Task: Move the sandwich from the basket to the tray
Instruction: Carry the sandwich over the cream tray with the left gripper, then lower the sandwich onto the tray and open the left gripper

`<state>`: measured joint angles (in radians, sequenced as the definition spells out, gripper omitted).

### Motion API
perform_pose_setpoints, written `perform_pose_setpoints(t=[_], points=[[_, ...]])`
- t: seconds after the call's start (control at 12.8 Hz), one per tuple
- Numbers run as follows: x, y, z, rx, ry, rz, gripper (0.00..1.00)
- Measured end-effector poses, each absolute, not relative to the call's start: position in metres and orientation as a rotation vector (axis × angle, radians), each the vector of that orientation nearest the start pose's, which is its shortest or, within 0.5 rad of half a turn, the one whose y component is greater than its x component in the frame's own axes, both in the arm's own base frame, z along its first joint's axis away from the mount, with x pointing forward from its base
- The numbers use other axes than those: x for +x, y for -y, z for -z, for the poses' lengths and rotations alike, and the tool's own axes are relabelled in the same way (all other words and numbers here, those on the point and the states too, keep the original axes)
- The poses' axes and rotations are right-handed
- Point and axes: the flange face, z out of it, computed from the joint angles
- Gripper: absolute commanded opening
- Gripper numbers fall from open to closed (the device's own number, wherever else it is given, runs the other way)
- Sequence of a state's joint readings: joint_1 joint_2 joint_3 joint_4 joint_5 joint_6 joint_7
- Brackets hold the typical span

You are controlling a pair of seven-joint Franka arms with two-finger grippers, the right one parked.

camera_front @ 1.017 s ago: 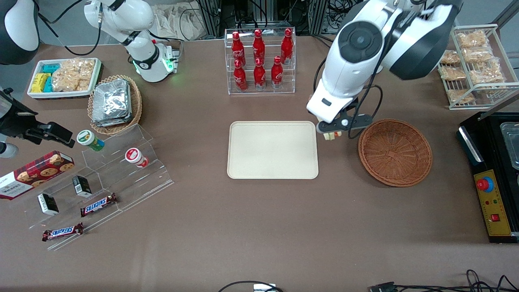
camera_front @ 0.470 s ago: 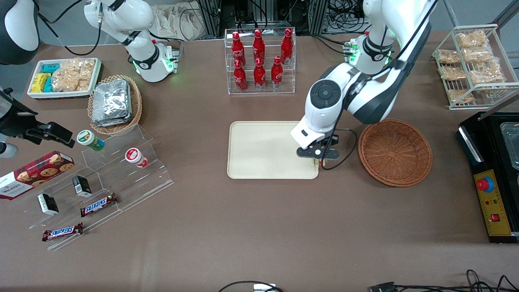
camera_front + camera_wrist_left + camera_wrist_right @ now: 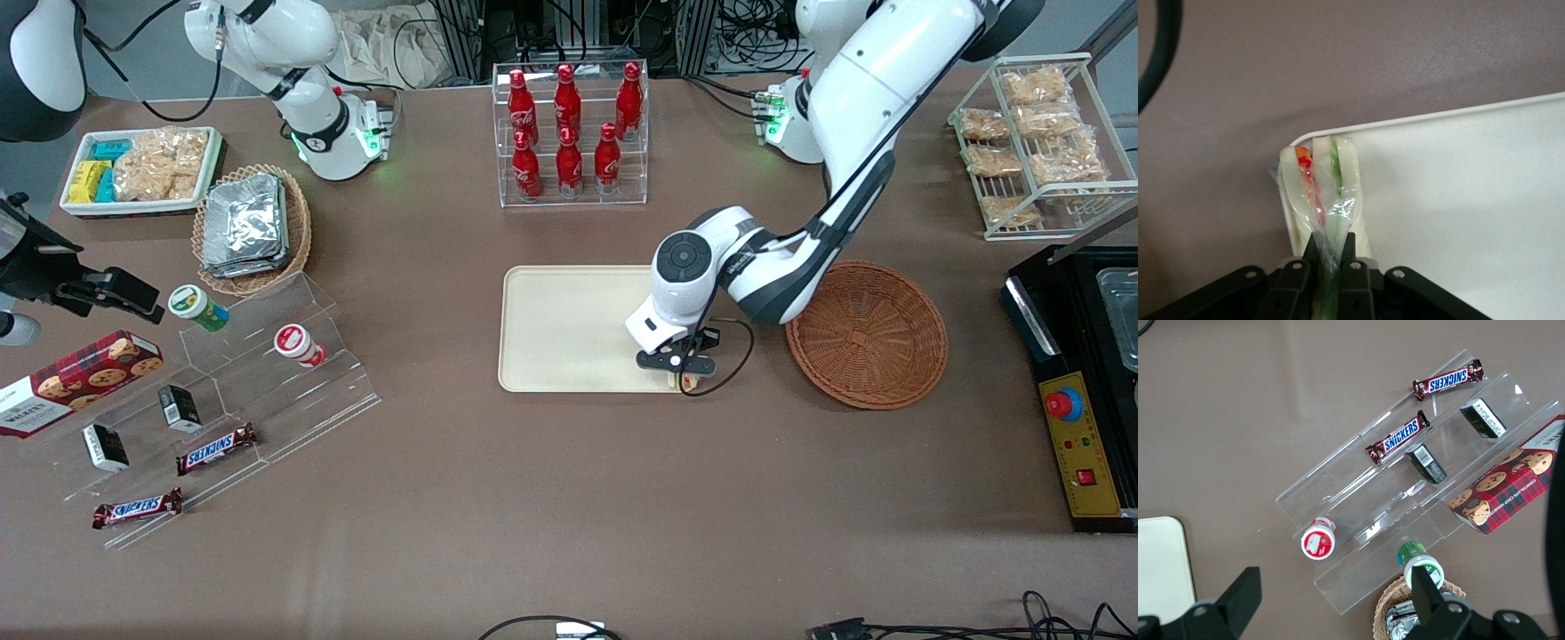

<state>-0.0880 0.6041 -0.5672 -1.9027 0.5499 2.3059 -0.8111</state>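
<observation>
Brown tabletop runs under everything, and the tray (image 3: pixel 569 329) sits at its middle as the landmark. At the tray's corner nearest the front camera on the basket side, the gripper (image 3: pixel 683 371) hangs low, pinched tight on the sandwich (image 3: pixel 1321 197), which overlaps the rim there. To finish well, I judge it should shift inward over the tray, settle the wedge flat, then let go. Beside the tray, toward the working arm's end, the basket (image 3: pixel 867 333) holds nothing visible

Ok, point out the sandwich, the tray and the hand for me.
sandwich (image 3: pixel 1318 193): left wrist view, wrapped bread face with filling stripes.
tray (image 3: pixel 569 329): front view, bare floor.
hand (image 3: pixel 1329 267): left wrist view, between fingertips pinching the sandwich, above the tray's corner.
</observation>
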Motion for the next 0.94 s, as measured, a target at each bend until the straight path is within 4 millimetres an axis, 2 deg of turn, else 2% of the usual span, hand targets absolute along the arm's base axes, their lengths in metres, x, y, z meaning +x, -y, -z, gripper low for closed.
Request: perform_pose_setpoints(t=[0.16,0.23,0.31,0.78,0.94], points=[[0.507,0.360,-0.216,-3.041,-0.228,0.012,0.05],[0.507,0.361,-0.217,-3.041,-0.226,0.012,0.26],[0.507,0.361,-0.217,-3.042,-0.225,0.012,0.99],[0.507,0.364,-0.222,-3.038,-0.215,0.013,1.00],[0.508,0.369,-0.238,-3.020,-0.195,-0.007,1.00]])
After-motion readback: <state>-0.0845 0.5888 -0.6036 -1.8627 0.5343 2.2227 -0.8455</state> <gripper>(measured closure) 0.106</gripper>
